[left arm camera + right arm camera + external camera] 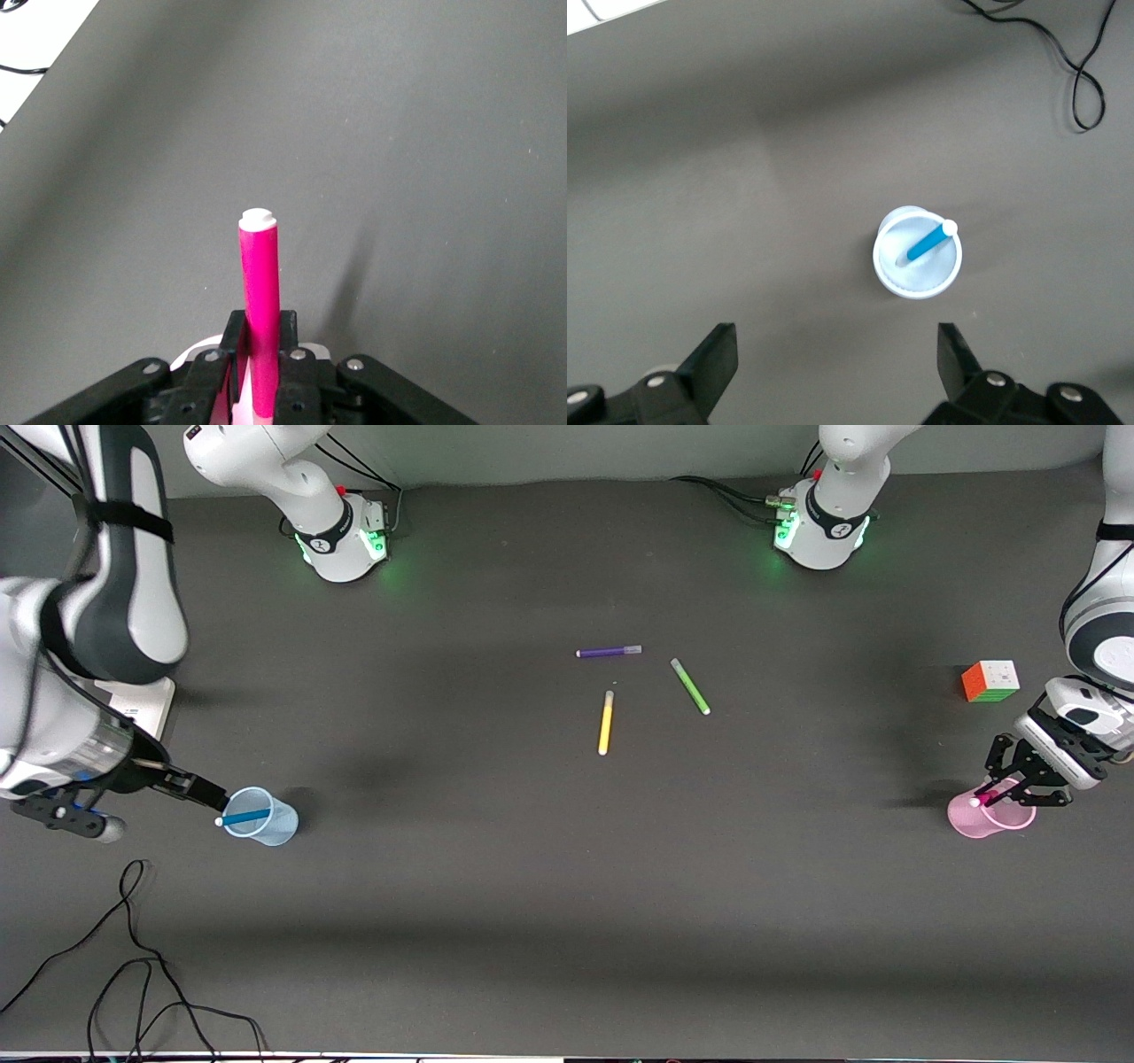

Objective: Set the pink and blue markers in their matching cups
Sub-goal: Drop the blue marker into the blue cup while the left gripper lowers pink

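Note:
The pale blue cup stands toward the right arm's end of the table, and the blue marker leans inside it with its white tip over the rim. My right gripper is open and empty above and beside this cup. The right wrist view shows the cup and marker below the gripper. The pink cup stands toward the left arm's end. My left gripper is over it, shut on the pink marker. In the left wrist view the marker sticks out between the fingers, with the cup's rim beneath.
A purple pen, a green pen and a yellow pen lie at mid-table. A colour cube sits farther from the front camera than the pink cup. Black cables lie near the front edge at the right arm's end.

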Robot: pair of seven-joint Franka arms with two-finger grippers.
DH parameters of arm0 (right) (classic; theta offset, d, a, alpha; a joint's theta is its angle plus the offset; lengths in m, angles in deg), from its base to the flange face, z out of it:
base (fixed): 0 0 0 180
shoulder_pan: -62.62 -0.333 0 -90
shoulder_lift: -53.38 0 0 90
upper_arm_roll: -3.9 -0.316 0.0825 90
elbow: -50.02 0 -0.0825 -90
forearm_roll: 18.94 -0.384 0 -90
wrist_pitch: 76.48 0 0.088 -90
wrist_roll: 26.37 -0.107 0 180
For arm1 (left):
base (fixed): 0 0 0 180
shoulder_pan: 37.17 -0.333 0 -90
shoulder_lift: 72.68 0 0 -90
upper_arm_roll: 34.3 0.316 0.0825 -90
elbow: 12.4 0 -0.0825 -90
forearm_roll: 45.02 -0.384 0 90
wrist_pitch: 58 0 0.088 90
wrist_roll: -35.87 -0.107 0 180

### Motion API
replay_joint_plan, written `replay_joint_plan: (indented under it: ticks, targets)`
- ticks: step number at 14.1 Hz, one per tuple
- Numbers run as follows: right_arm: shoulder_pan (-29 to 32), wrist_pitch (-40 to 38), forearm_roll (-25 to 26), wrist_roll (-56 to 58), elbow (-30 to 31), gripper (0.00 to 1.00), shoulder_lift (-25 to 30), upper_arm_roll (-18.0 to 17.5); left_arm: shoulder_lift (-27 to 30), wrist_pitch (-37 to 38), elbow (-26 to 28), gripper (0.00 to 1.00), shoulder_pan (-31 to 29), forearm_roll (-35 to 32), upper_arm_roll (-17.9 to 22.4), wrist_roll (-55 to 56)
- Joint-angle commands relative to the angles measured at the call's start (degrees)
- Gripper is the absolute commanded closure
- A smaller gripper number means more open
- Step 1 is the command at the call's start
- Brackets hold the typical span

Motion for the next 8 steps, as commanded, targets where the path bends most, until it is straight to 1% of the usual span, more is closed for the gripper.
replay_joint_plan:
  ticks: [1, 4, 5, 6, 8]
  targets:
    - [0.1, -10.6, 1.0, 3.5, -7.3, 0.0, 0.7, 0.4, -2.6, 1.0, -3.7, 1.0, -1.4, 1.9, -0.9, -6.0]
    - [0.0, -12.0, 1.0, 3.6, -7.4, 0.0, 3.8, 0.2, -4.0, 2.3, -4.1, 1.0, -2.2, 3.2, -0.9, -7.5]
    - [0.0, -12.0, 1.0, 3.6, -7.4, 0.0, 4.5, 0.2, -4.0, 2.5, -4.5, 0.69, -2.1, 3.2, -0.9, -7.9]
    - [0.0, -12.0, 1.0, 3.6, -7.6, 0.0, 4.8, 0.3, -4.1, 3.2, -4.8, 0.01, -2.2, 3.1, -0.9, -7.9]
    - [0.0, -12.0, 1.0, 3.3, -8.3, 0.0, 5.8, 0.3, -4.4, 4.8, -6.0, 0.0, -2.1, 3.1, -0.9, -8.0]
